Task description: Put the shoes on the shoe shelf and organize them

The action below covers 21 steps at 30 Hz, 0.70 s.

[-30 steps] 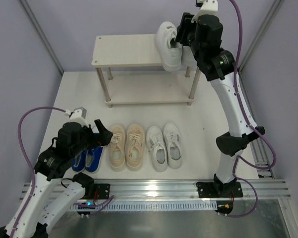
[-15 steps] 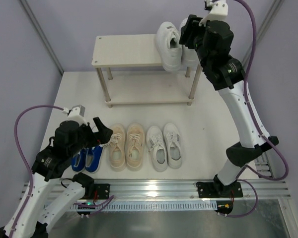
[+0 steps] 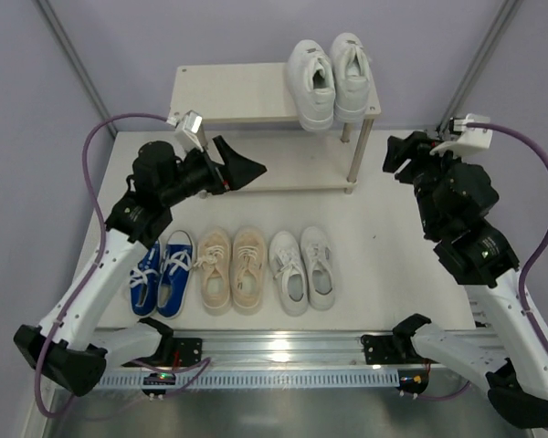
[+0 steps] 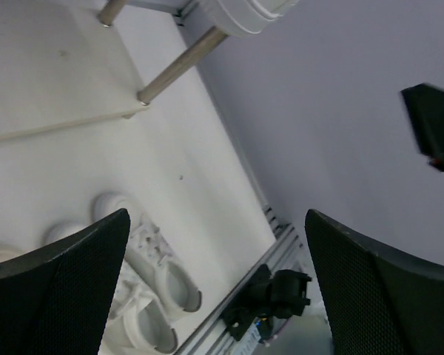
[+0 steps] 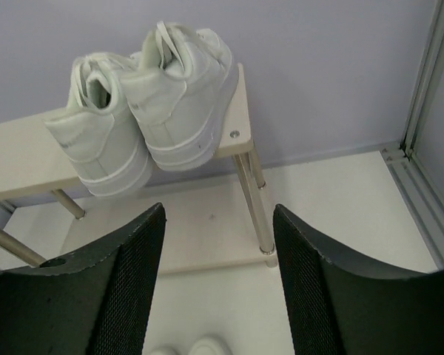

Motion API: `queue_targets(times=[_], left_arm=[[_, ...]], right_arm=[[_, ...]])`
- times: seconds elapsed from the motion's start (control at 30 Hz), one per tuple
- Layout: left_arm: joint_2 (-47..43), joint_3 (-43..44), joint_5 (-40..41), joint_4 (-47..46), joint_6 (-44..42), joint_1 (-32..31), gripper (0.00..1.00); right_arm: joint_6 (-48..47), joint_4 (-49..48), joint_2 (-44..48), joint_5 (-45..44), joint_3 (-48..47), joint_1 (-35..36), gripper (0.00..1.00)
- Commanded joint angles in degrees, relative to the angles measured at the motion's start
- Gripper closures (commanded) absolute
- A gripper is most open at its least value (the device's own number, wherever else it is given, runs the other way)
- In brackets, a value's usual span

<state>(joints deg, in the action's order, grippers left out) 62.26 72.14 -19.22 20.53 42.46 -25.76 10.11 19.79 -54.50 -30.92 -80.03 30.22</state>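
From above, the low two-tier shelf of pale cream boards on slim silver legs [image 3: 228, 91] stands at the far side of the white table [image 3: 384, 237]. The pair of large chunky white sneakers [image 3: 329, 78] sits side by side on the right end of its upper board, the heels towards the arms. Three more pairs lie in one row on the table near the arm bases: the small blue sneakers with white laces [image 3: 163, 278], the beige canvas sneakers [image 3: 231, 269] and the smaller white sneakers [image 3: 301, 269]. The left gripper [image 3: 247, 167] hangs in the air before the shelf's lower board. The right gripper [image 3: 395, 162] hangs to the right of the shelf, apart from it.

In the left wrist view, the two black fingers [image 4: 59, 296] are spread wide and nothing is between them. Below them are the table and the smaller white sneakers.

In the right wrist view, the fingers [image 5: 126, 281] are only partly open and hold nothing. They point towards the shelf's right end, where the large pair stands.
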Motion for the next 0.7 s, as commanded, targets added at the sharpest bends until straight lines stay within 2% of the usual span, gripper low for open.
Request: queue_targets(times=[0.0, 0.1, 0.23, 0.27, 0.3, 0.33, 0.37, 0.4, 0.43, 0.47, 0.5, 0.57, 0.6, 0.67], left_arm=[[4.3, 1.8, -12.5, -19.5, 10.2, -0.1, 0.01], [10.3, 3.3, -18.1, -29.1, 16.9, -0.1, 0.0], [17.3, 2.2, -24.6, -48.2, 34.9, -0.1, 0.0], [18.1, 2.0, -24.5, -50.4, 36.7, -0.1, 0.0], [18.7, 1.8, -24.3, -51.5, 37.6, -0.1, 0.05], [19.5, 2.0, -23.9, -52.2, 38.0, -0.1, 0.09], [19.7, 2.3, -22.9, -52.0, 38.0, -0.2, 0.14], [19.9, 2.9, -22.0, -51.6, 37.6, -0.3, 0.31], [20.4, 3.6, -21.4, -49.5, 37.0, -0.4, 0.42], [20.8, 4.5, -20.8, -47.8, 35.1, -0.6, 0.53], [21.1, 5.4, -19.4, -46.0, 34.3, -0.7, 0.76], [23.1, 8.4, -18.3, -42.0, 33.3, -1.7, 0.94], [23.9, 10.2, -17.5, -41.3, 33.4, -2.5, 1.0], [26.3, 12.0, -16.6, -40.1, 33.1, -3.7, 1.0]], right_arm=[[6.0, 1.5, 4.6, -1.5, 8.7, 0.1, 0.37], [9.6, 2.3, 9.0, -0.5, 17.1, 0.1, 0.37], [12.2, 4.3, 15.2, -0.5, 24.6, 0.0, 0.43], [12.6, 4.4, 15.9, -0.4, 26.7, 0.1, 0.47], [12.8, 4.6, 16.6, -0.2, 27.6, 0.1, 0.52], [13.4, 4.7, 17.7, -0.3, 28.4, 0.1, 0.61], [13.5, 4.7, 18.1, -0.3, 29.8, 0.0, 0.68], [13.6, 4.8, 18.4, -0.3, 30.4, 0.1, 0.75], [14.1, 4.8, 18.6, -0.5, 30.8, 0.1, 0.82], [14.1, 4.9, 18.8, -0.3, 31.4, 0.0, 0.83], [14.4, 4.9, 18.9, -0.1, 31.6, 0.0, 0.84], [14.9, 5.1, 18.7, 0.2, 32.0, 0.1, 0.86], [15.0, 5.0, 18.7, 0.4, 32.2, 0.1, 0.86], [15.3, 5.3, 18.6, 0.4, 32.5, 0.1, 0.87]])
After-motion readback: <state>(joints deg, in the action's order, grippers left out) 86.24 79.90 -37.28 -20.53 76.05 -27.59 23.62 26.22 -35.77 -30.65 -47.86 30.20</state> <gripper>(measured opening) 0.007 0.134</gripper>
